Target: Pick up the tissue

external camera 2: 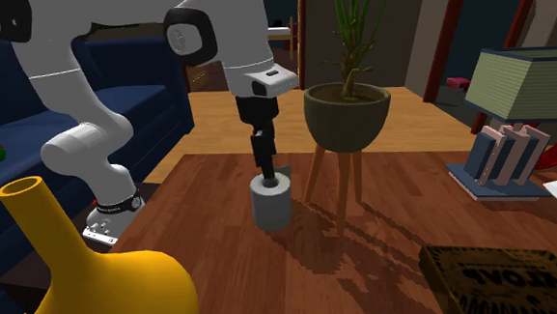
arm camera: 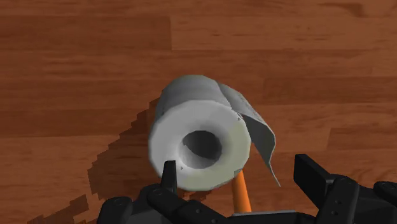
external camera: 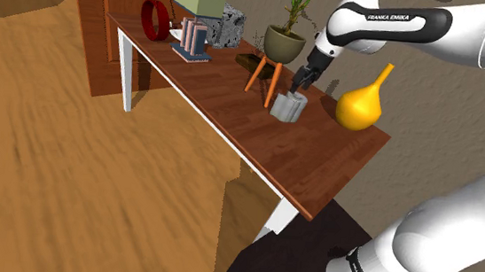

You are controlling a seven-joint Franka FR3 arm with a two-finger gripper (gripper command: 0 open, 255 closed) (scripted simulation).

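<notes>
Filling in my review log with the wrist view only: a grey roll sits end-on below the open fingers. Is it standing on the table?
Observer: Yes, the tissue roll stands upright on the wooden table, not lifted.
Operator: How near is the gripper?
Observer: The gripper hangs right at the roll's top, pointing down at it.
Operator: Anything close by?
Observer: A potted plant on orange legs stands right beside the roll, and a yellow vase stands on the roll's other side.
</notes>
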